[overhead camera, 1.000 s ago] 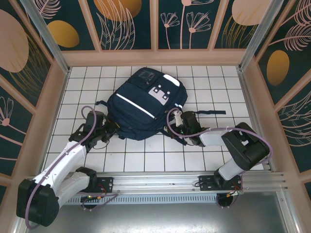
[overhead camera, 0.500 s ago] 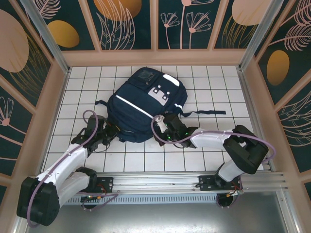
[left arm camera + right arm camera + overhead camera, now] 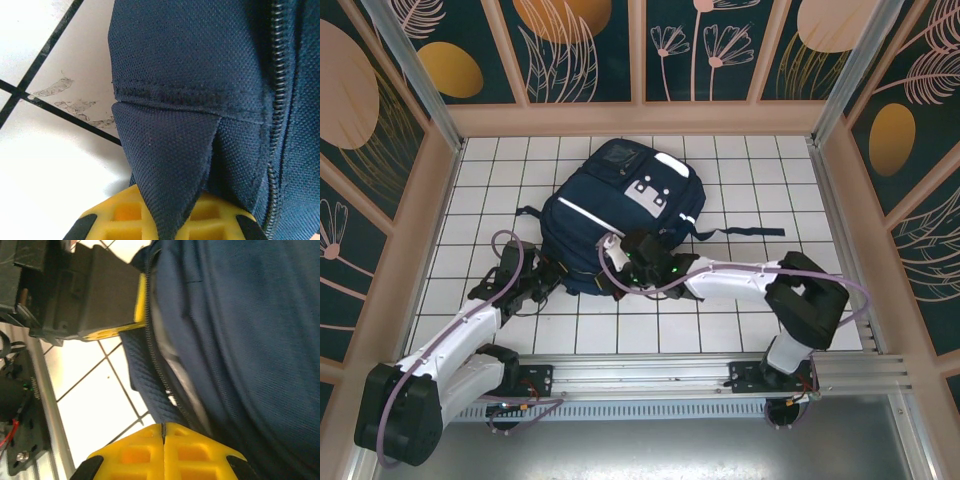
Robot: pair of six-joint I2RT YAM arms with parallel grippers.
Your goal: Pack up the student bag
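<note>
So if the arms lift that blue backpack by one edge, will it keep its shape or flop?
Probably floppy: the backpack is soft woven cloth, and where the left fingers pinch it the fabric folds into a crease. It lies slumped flat on the table, so it would likely sag if lifted by one edge. Rolling seems unlikely.

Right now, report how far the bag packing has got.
Done: contents hidden, cannot tell. In hand: left gripper pinches a fabric fold of the student bag; right gripper is shut on its zipper. Left: zipper looks part open, pale lining showing.
</note>
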